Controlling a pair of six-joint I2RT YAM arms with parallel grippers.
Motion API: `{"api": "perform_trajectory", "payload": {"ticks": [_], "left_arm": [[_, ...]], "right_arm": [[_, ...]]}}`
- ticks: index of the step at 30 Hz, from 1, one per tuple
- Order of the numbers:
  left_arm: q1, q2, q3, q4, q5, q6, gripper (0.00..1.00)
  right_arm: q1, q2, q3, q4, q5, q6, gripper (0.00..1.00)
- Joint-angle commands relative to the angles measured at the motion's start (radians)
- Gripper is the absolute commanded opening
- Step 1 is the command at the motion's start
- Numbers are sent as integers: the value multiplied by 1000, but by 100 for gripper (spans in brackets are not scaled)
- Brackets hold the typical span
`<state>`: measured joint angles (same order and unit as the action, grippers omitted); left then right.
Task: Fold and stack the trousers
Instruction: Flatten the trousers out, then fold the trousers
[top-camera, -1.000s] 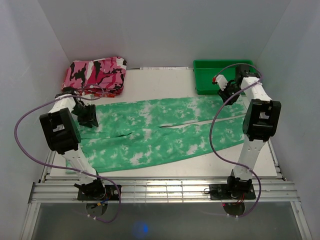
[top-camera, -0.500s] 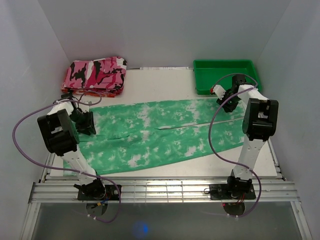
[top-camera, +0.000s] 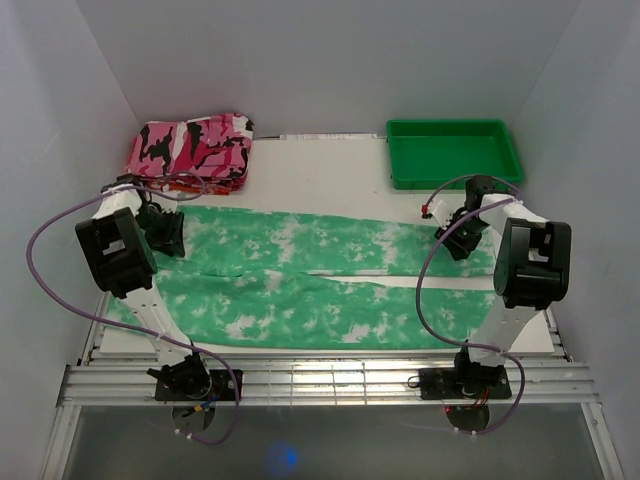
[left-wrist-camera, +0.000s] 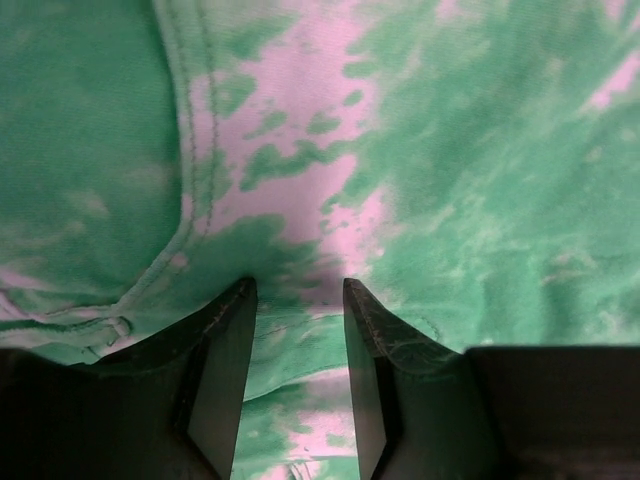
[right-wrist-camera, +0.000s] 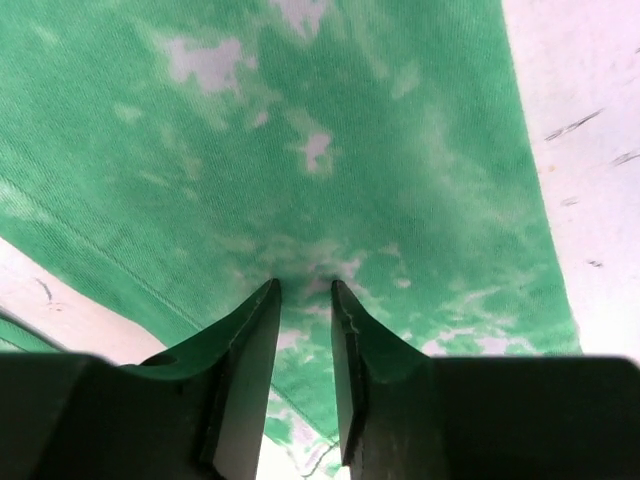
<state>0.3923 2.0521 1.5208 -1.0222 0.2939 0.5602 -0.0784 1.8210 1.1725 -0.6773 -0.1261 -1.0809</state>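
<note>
The green and white tie-dye trousers (top-camera: 300, 285) lie spread flat across the table, waist at the left and both legs running right. My left gripper (top-camera: 165, 232) is at the waist end. In the left wrist view its jaws (left-wrist-camera: 298, 290) are part open just above the trousers (left-wrist-camera: 480, 150) near a seam. My right gripper (top-camera: 458, 240) is at the end of the far leg. In the right wrist view its jaws (right-wrist-camera: 305, 288) are parted just above puckered cloth of the trousers (right-wrist-camera: 300, 120).
A folded pink, black and white camouflage cloth (top-camera: 190, 150) lies at the back left. A green plastic tray (top-camera: 450, 124) stands at the back right. White table (top-camera: 320, 170) shows between them and beside the leg end (right-wrist-camera: 590, 150). Grey walls enclose three sides.
The right gripper has moved toward the near edge, dragging the trousers with it. The cloth has turned from slanted to lying straight across the table, and the right arm has left the tray.
</note>
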Motion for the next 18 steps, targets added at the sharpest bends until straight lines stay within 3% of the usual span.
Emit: {"api": "perform_trajectory", "payload": {"ticks": [1, 3, 5, 6, 7, 9, 14, 18], "left_arm": [[-9, -30, 47, -19, 148, 118, 52], [-9, -65, 94, -42, 218, 139, 54], [-7, -84, 131, -52, 249, 147, 57], [-9, -95, 166, -43, 272, 148, 58], [-7, -119, 176, -26, 283, 145, 60], [-6, -150, 183, 61, 297, 130, 63], [36, -218, 142, 256, 382, 99, 73], [74, -121, 271, 208, 428, 110, 73]], "right_arm": [[-20, 37, 43, -191, -18, 27, 44], [-29, 49, 146, -241, -82, 10, 61], [-37, 73, 334, -344, -157, -7, 92], [-46, 108, 398, -381, -177, -23, 99], [-49, 130, 458, -418, -193, -62, 92], [-64, 208, 613, -520, -216, -106, 91], [-107, 346, 756, -630, -182, -259, 100], [-136, 412, 742, -630, -155, -365, 84]]}}
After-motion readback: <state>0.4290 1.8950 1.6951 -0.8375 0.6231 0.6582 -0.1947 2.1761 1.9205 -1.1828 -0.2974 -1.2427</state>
